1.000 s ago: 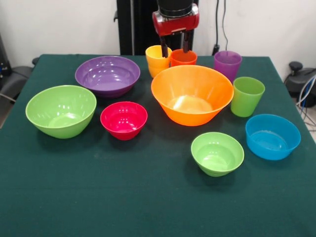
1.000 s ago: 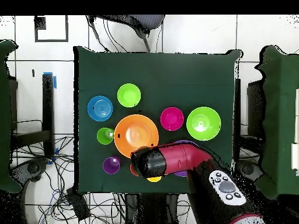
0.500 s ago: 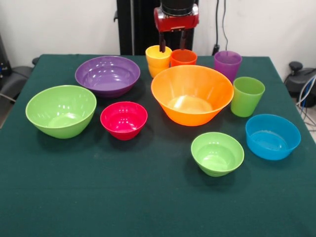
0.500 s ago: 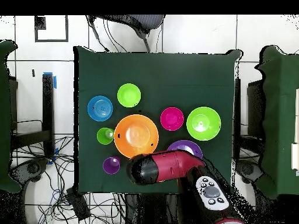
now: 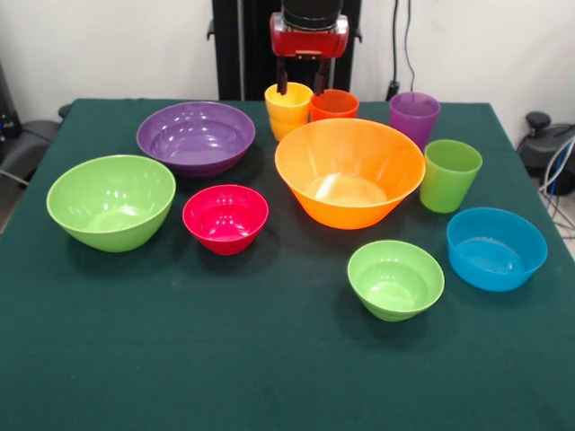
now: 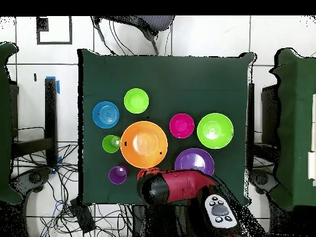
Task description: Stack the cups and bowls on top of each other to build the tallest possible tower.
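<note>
Six bowls sit apart on the green counter (image 5: pixel 269 377), none stacked yet. Going left to right in the front view: the big light green bowl (image 5: pixel 110 201) lies at the left, the purple bowl (image 5: pixel 196 136) behind it to the right, and the magenta-red bowl (image 5: pixel 225 218) near the middle. The orange bowl (image 5: pixel 349 171) holds the centre, with the small light green bowl (image 5: pixel 395 279) nearer the camera and the blue bowl (image 5: pixel 496 248) at the right. Along the far side stand the cups: a yellow cup (image 5: pixel 287 109), an orange cup (image 5: pixel 333 104), a purple cup (image 5: pixel 413 116) and a green cup (image 5: pixel 449 174).

The jaws (image 5: pixel 299 87) hang empty and parted at the far edge, above the gap between the yellow and orange cups, one finger over the yellow cup's rim.

The likely trouble is that these two cups stand just beside each other: a descent between them could knock one over or push it against the orange bowl. Glossy, sloping walls could also slip from a pinch, and a large bowl set on a small one would make a shaky tower.
</note>
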